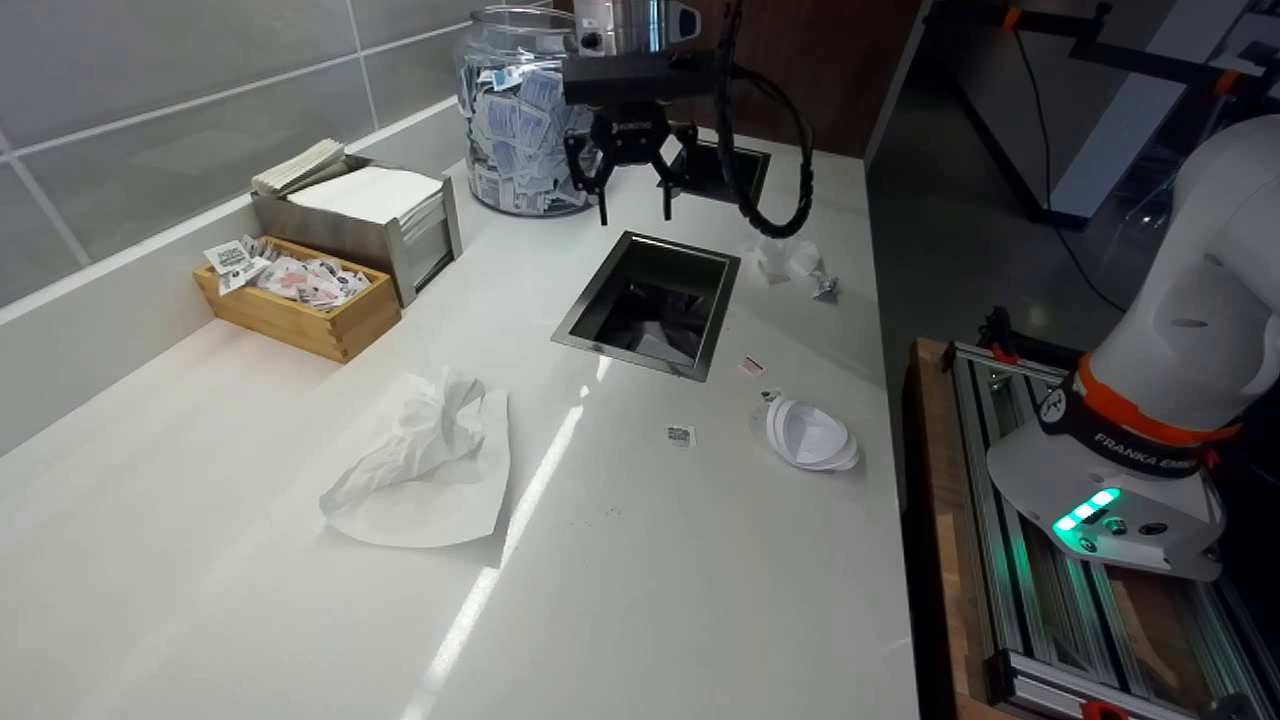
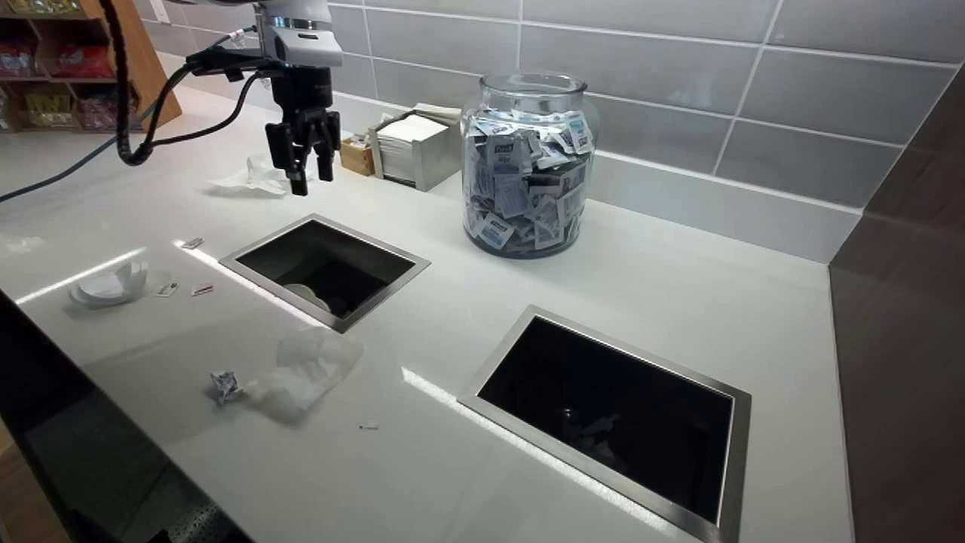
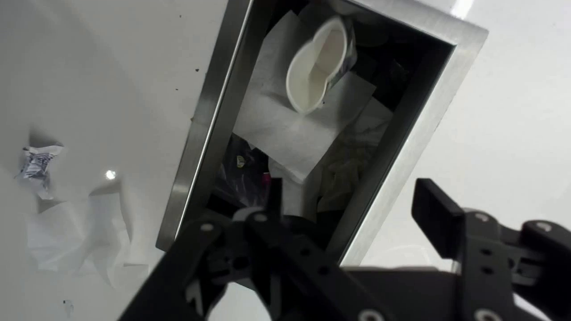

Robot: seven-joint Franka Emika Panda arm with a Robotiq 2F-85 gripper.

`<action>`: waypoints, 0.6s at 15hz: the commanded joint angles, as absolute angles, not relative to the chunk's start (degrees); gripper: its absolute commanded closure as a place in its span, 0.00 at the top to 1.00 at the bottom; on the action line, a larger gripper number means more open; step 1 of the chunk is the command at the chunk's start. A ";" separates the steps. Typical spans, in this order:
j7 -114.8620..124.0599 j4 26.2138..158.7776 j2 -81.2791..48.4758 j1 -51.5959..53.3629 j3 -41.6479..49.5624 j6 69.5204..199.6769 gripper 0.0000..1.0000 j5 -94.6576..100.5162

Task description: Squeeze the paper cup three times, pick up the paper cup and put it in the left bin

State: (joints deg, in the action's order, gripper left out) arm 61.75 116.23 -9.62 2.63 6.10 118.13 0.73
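The paper cup (image 3: 308,84) lies dented, its mouth a pinched heart shape, inside the left bin on white paper in the wrist view. A greyish printed side shows at its edge. The left bin's steel rim (image 3: 412,147) also shows in both exterior views (image 1: 630,358) (image 2: 382,295). A pale rounded edge (image 2: 301,292) in that bin may be the cup. My gripper (image 3: 351,200) is open, with nothing between its fingers. It hangs above the counter near the bin in both exterior views (image 1: 635,212) (image 2: 313,181), apart from the cup.
A large clear jar of packets (image 2: 528,181) stands by the wall. Another bin (image 2: 742,445) is set into the counter. A crumpled white tissue (image 2: 309,373), crumpled paper (image 1: 430,470) and folded white paper (image 1: 812,437) lie on the counter. A napkin holder (image 1: 430,240) and wooden box (image 1: 365,318) stand near the wall.
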 commanded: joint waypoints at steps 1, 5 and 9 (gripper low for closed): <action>63.85 119.29 -6.94 2.20 5.25 119.73 1.00 2.22; 58.37 119.23 -5.41 1.66 4.46 121.09 1.00 0.91; 53.84 116.82 -6.15 1.39 3.96 121.05 1.00 0.00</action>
State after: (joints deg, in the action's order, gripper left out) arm 53.64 116.90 -6.10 2.17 4.75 121.19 -0.14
